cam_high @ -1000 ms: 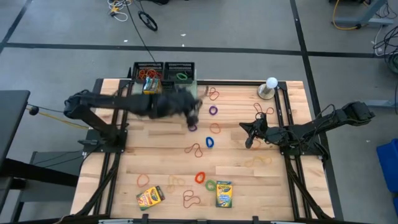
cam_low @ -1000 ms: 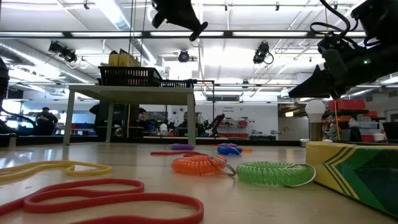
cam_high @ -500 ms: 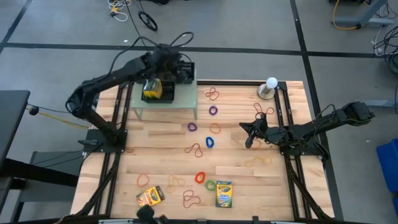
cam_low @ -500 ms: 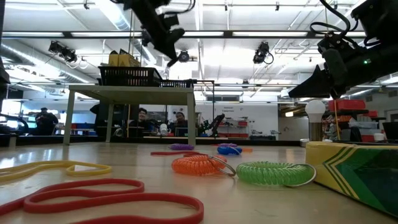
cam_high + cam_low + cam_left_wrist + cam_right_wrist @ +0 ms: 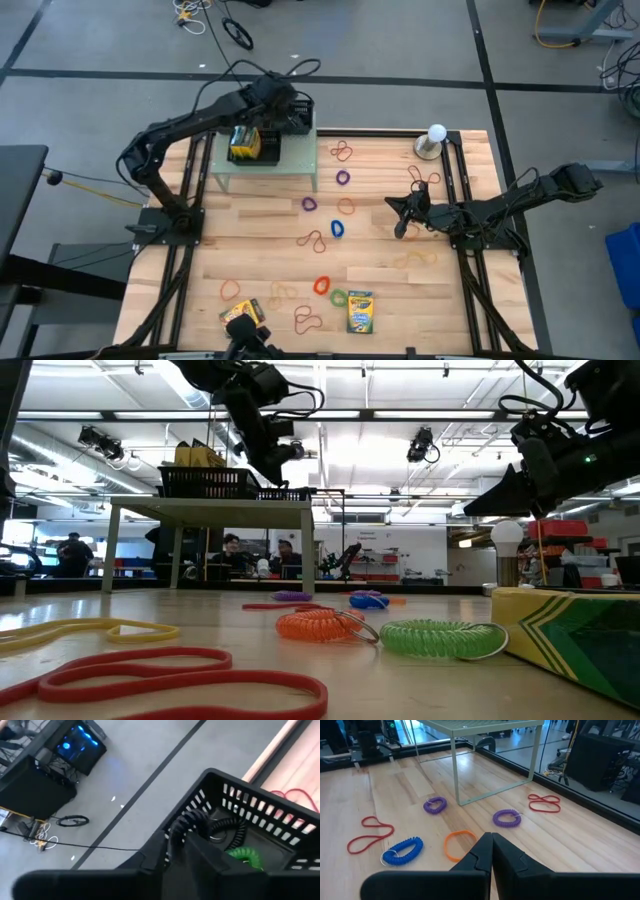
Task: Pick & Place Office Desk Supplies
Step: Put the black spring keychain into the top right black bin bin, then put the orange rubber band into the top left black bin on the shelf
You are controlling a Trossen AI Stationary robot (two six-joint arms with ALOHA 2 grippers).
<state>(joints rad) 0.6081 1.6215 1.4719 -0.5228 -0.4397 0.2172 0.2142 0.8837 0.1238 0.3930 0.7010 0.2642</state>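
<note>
Hovering over the mesh tray (image 5: 260, 815), left claw (image 5: 283, 108) (opening unclear), shelf (image 5: 265, 168) beneath.

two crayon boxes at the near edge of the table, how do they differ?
Left crayon box lies skewed to the table edge; right crayon box lies nearly square to it. A dark object at the frame's bottom overlaps the left box; the right box shows whole. Both are yellow-and-green and lie flat.
</note>
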